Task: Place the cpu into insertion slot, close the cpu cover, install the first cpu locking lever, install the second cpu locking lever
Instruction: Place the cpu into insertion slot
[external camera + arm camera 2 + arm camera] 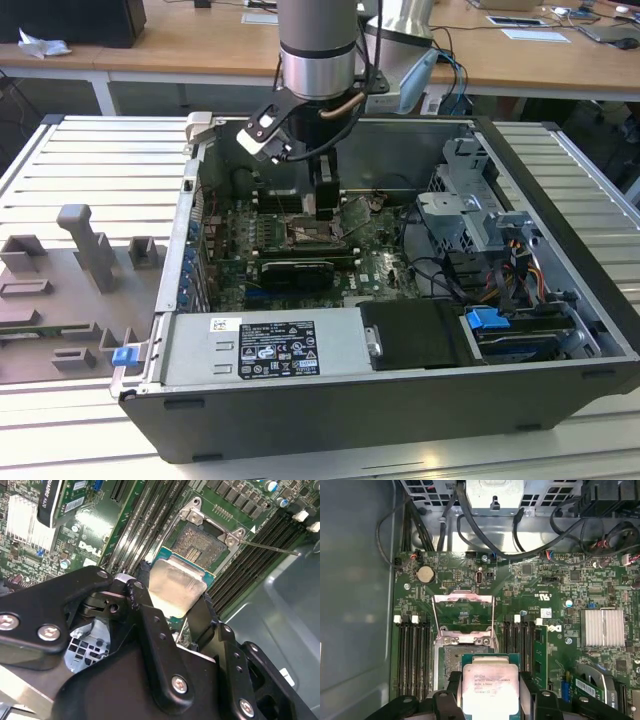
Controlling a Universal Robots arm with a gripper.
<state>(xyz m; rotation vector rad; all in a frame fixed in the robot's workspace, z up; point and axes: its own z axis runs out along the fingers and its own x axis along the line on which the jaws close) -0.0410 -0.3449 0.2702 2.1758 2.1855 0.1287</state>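
Note:
My gripper (490,700) is shut on the cpu (490,689), a pale silvery square chip pinched by its edges between two black fingers (451,692). In the second wrist view the cpu (176,586) hangs tilted just short of the insertion slot (199,544), a dark square socket with a metal rim on the green board. The first wrist view has the insertion slot (457,659) partly covered by the chip. Beyond it, the cpu cover (463,598) stands swung open. In the exterior view the gripper (322,210) hovers low over the socket (308,236) inside the case.
Long black memory slots (415,652) flank the socket on both sides. A thin lever rod (270,547) sticks out beside it. A finned heatsink (601,627), black cables (485,540), the drive cage (470,210), the power supply (265,345) and the case walls (560,250) hem in the board.

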